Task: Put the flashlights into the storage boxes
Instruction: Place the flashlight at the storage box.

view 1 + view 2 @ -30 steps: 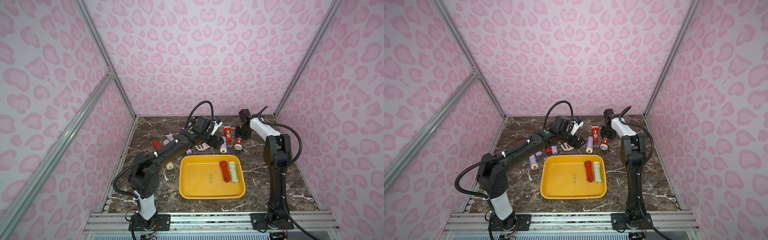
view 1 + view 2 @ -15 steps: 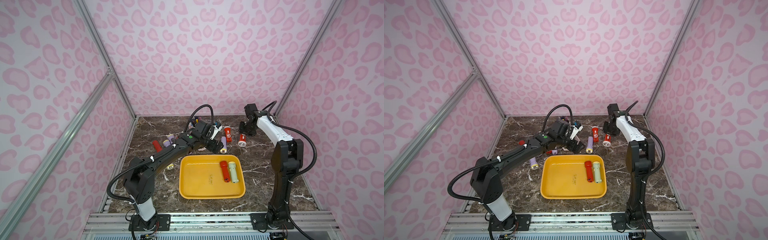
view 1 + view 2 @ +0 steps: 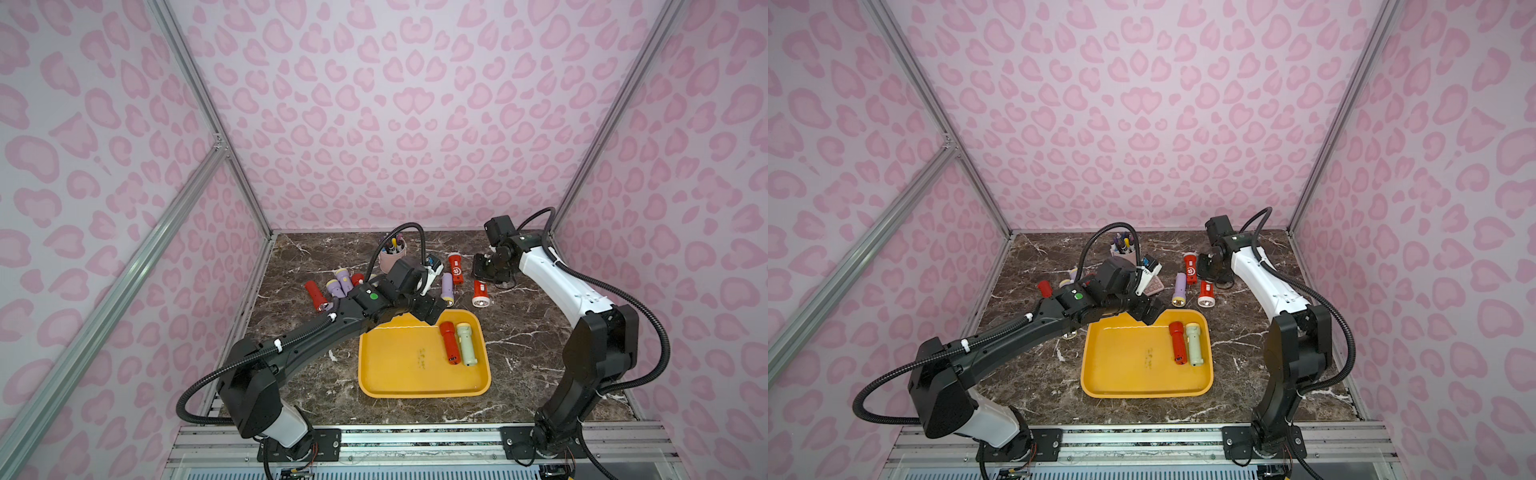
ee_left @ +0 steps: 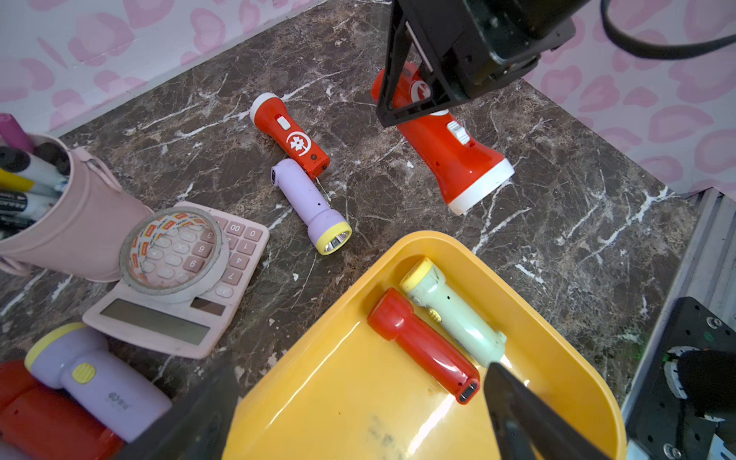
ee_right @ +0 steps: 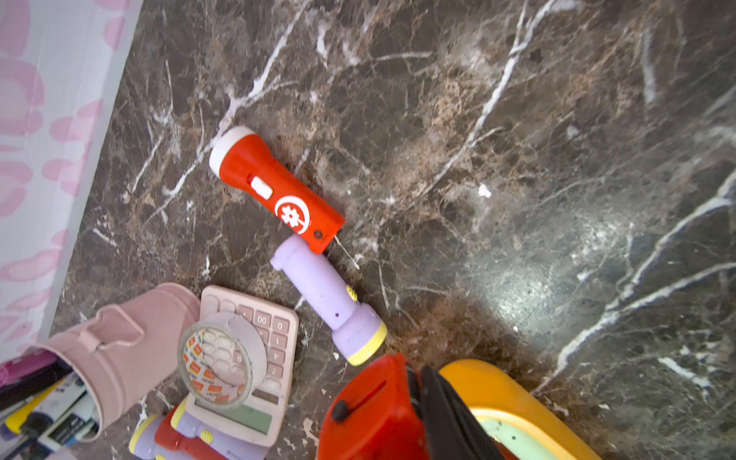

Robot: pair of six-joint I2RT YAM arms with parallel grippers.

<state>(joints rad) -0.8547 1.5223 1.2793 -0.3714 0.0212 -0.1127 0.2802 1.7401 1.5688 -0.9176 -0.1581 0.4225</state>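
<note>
We find two flashlights point(image 3: 449, 343) in the tray point(image 3: 395, 365), several outside; left gripper point(image 3: 434, 312) spread empty, right gripper point(image 3: 482, 277) clamped on a red flashlight point(image 3: 478, 293).

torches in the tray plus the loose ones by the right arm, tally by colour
red torch: 3
lilac torch: 1
green torch: 1
total: 5
</note>
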